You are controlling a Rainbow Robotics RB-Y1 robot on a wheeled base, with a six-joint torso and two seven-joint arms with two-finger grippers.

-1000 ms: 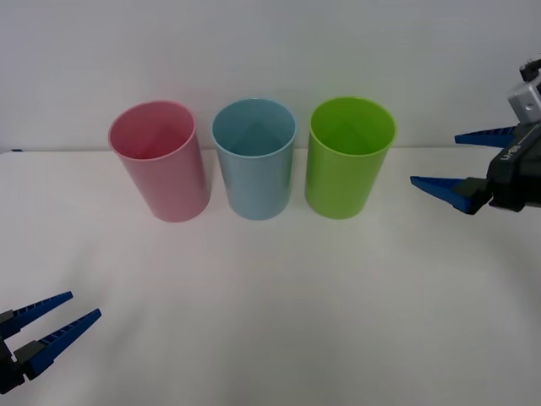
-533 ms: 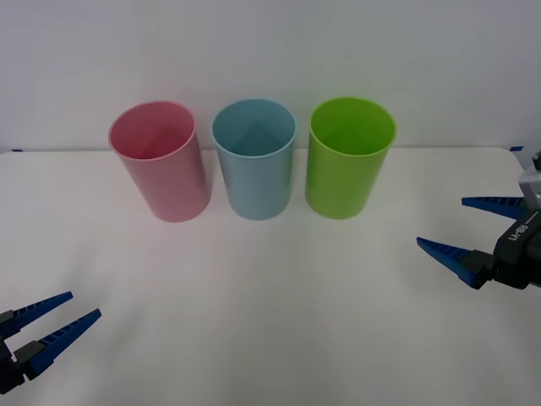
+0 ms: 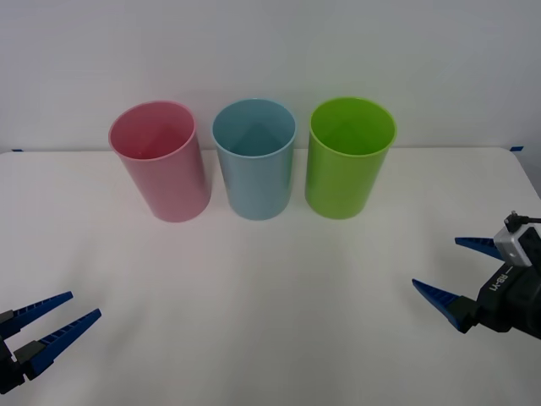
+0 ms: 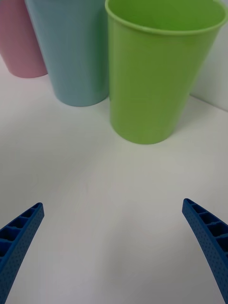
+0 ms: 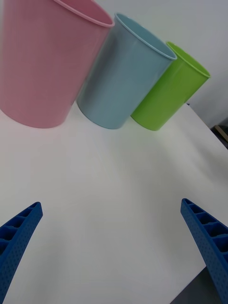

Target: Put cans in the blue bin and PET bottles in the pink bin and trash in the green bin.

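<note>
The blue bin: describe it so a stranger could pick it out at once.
On the white table, three tall plastic cup-like bins stand upright in a row near the back wall. The blue bin is the middle one, with the pink bin on its left and the green bin on its right. It alone is light blue.

My ribbed fingers [image 4: 19, 237] are blue; the pink bin [image 3: 161, 161], light-blue bin [image 3: 254, 161] and lime-green bin [image 3: 348, 161] are plain, the bench [image 3: 270, 296] white.

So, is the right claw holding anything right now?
No, the right claw is open and empty, well above the white table, nearer than the green bin.
</note>
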